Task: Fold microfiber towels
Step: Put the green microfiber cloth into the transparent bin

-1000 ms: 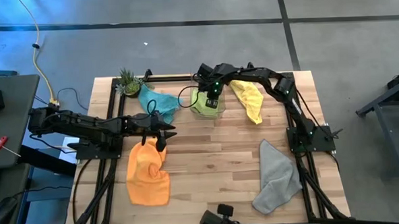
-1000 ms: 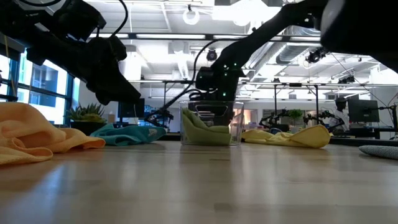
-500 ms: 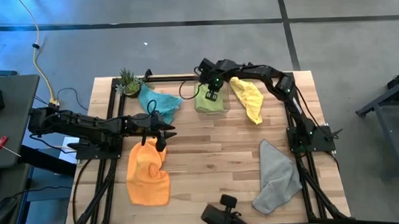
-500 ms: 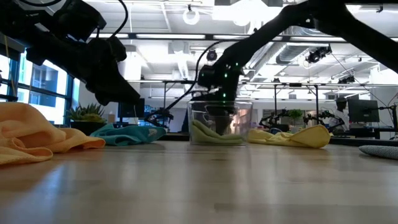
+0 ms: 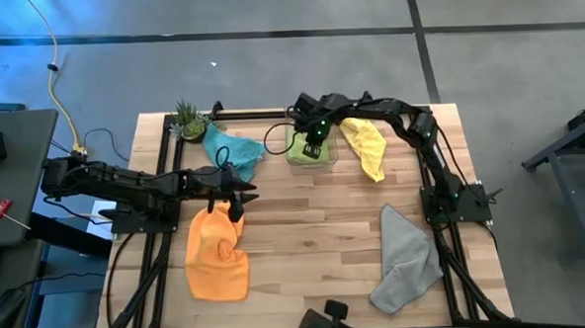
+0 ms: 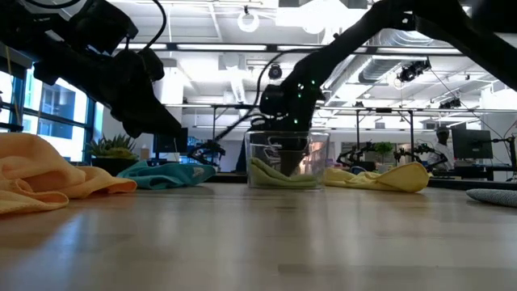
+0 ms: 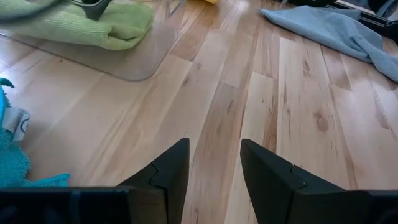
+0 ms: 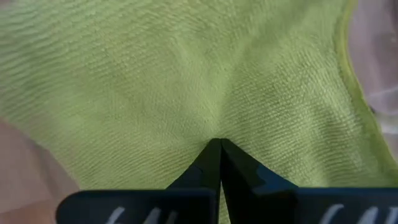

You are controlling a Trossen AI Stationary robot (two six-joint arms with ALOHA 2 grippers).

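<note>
At the near edge of the pale wooden worktop (image 5: 315,222), toward the right corner, a crumpled grey microfiber towel (image 5: 406,260) lay in a loose heap. Toward the near left lay a rumpled orange microfiber towel (image 5: 216,254). Just above the orange towel's far end hung the left gripper (image 5: 237,200), its two dark fingers (image 7: 270,171) parted with bare wood between them and nothing held.

Farther back, near the far edge, a bunched teal blue microfiber towel (image 5: 233,149) lay left of centre, beside a small spiky green potted plant (image 5: 188,118) at the far left corner. At the middle of the far edge stood a clear plastic bin (image 6: 287,159) with a folded lime green microfiber towel (image 5: 306,151) inside. The right gripper (image 8: 219,163) reached down into the bin, its fingers pressed together against the lime green towel. Just right of the bin lay a long, draped yellow microfiber towel (image 5: 366,147).
</note>
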